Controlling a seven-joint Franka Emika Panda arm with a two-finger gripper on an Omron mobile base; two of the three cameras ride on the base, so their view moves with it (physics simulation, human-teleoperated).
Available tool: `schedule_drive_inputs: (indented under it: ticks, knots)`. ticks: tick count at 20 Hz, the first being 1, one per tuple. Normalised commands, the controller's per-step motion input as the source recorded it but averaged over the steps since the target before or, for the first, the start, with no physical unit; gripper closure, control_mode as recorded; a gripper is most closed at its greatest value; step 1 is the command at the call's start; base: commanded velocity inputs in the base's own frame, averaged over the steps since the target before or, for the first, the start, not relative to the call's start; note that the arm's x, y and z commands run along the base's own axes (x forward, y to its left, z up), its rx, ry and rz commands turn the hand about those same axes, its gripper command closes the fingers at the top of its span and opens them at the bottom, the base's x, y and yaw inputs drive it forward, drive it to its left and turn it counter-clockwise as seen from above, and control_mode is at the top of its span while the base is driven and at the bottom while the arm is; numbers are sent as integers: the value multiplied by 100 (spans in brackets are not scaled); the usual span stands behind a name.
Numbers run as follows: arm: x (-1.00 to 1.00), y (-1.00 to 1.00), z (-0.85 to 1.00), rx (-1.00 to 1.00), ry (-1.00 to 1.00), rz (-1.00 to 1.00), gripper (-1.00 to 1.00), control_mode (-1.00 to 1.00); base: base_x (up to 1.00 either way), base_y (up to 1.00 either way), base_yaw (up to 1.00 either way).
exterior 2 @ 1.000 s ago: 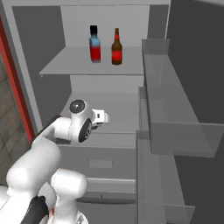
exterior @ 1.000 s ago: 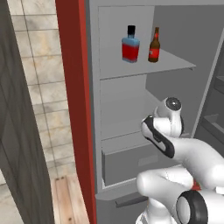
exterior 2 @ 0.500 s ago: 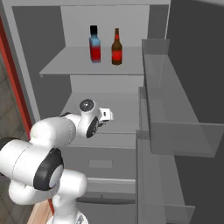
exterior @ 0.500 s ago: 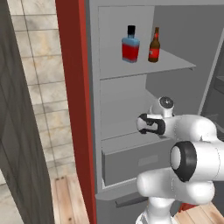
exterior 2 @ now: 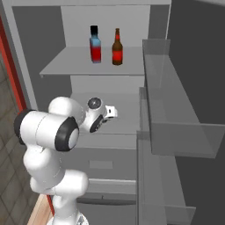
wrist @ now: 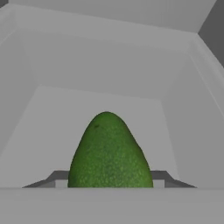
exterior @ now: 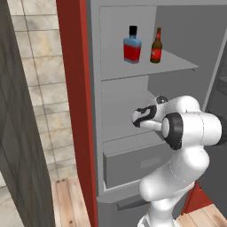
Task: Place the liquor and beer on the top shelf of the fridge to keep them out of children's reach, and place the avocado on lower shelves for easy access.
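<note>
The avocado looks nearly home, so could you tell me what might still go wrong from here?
1. The avocado sits between the fingers of the hand above a lower shelf. Being a rounded oval, it may roll once released.
2. The arm reaches in below the top shelf holding the liquor and beer. Lifting on withdrawal could knock that shelf and topple the bottles.

Showing beige tiled wall [exterior: 42, 80] at upper left, beside a dark wood-grain panel [exterior: 20, 146] along the left edge. Showing pale wooden floor [exterior: 66, 201] at the bottom.
</note>
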Motion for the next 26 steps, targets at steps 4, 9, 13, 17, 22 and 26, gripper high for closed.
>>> schedule_drive_inputs:
  ticks: [4,9,13,17,22,26]
  knots:
    - [67,0,-6,0,0,0,-100,-100,0,0,0]
    - [48,0,-1,0,0,0,-100,-100,0,0,0]
    - [5,0,0,0,0,0,-100,-100,0,0,0]
    - [-4,0,0,0,0,0,-100,-100,0,0,0]
    - [-34,0,3,0,0,0,-100,-100,0,0,0]
    - [-75,0,11,-1,0,0,-100,-100,0,0,0]
